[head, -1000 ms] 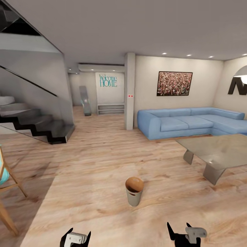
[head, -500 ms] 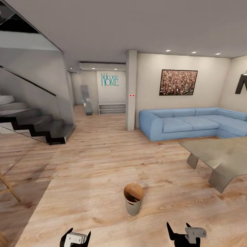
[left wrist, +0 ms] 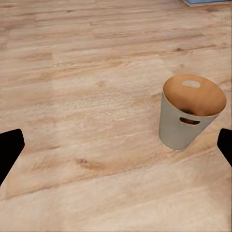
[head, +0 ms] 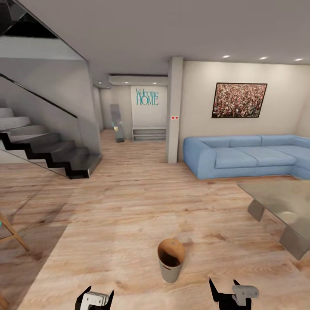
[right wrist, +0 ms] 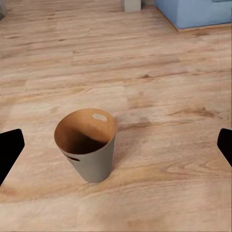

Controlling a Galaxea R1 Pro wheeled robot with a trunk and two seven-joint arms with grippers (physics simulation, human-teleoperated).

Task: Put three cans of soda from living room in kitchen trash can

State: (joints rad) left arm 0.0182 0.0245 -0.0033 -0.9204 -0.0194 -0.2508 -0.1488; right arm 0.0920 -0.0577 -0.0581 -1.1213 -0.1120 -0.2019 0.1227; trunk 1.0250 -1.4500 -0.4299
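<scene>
Head view, trash can point(head: 171, 259) upright between, ahead of both end effectors

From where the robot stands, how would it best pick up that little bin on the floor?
Probably by the rim, coming down from above. The bin stands upright and open on the wood floor, and its wall is thin enough for open fingers to straddle. The tapered sides would likely slip, and a slot handle near the rim marks a natural spot.
</scene>
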